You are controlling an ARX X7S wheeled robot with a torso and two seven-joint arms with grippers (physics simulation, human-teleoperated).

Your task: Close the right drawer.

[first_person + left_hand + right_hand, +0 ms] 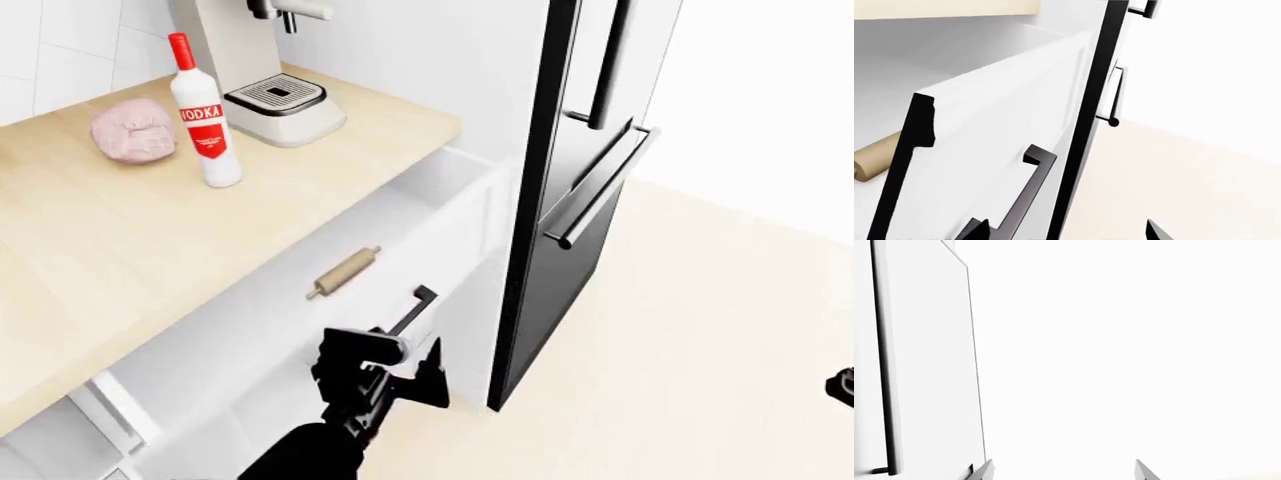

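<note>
**Left gripper at the drawer front, drawer open**

The left gripper (400, 372) sits just beside the black bar handle (411, 310) of the right drawer (454, 215), its fingers spread and holding nothing. The right gripper (1064, 471) is likewise open and empty, facing blank white. The drawer stands pulled out from under the counter (120, 250) edge, next to the black fridge (567, 200), with a rolling pin (344, 272) lying inside. It looks rigid and likely glides easily; a flat push on the front near the handle should do.
</note>
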